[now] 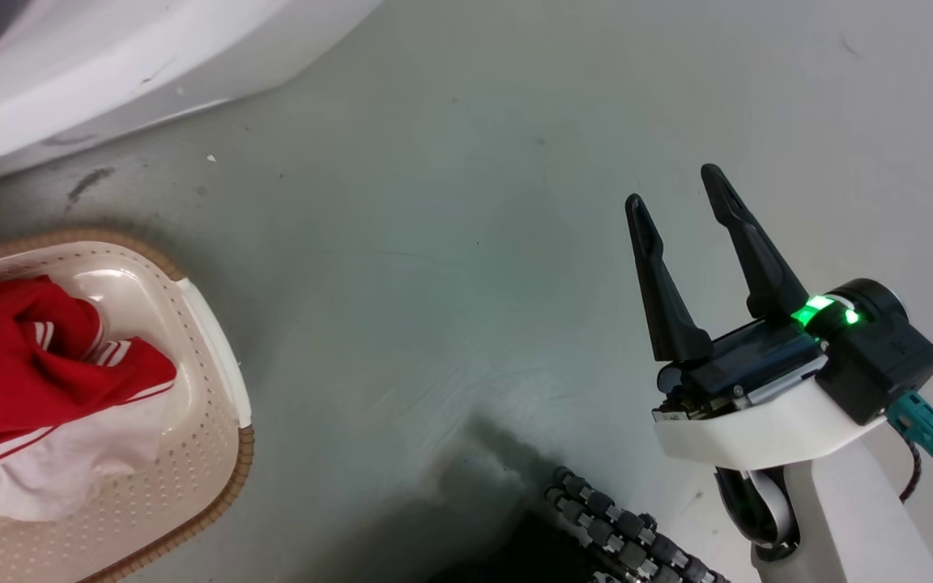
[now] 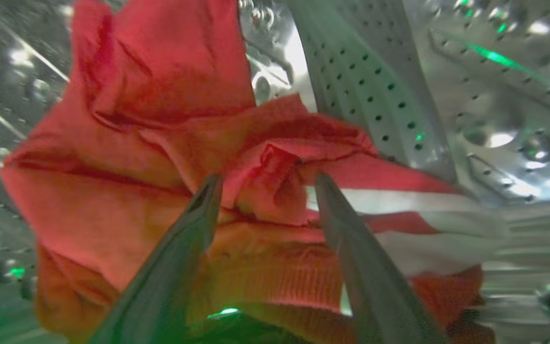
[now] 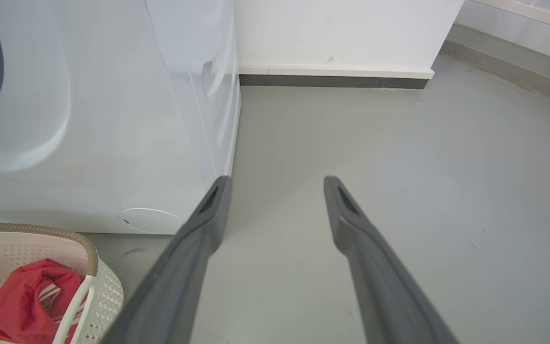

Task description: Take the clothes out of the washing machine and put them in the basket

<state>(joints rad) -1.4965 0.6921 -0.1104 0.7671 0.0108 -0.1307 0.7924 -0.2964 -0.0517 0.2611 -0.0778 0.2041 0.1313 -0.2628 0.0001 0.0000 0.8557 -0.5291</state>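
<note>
**Q:** Where are the clothes?
**A:** One heap lies inside the washer, in its drum. Another piece lies in the basket beside the washer.

**Q:** And the claws?
**A:** The left gripper is spread astride a fold, probably ready to pinch. The right gripper is spread and empty, clear of the washer.

We see a grey floor, scuffed in places, bearing the cream laundry basket near the front of the white washing machine.
</note>
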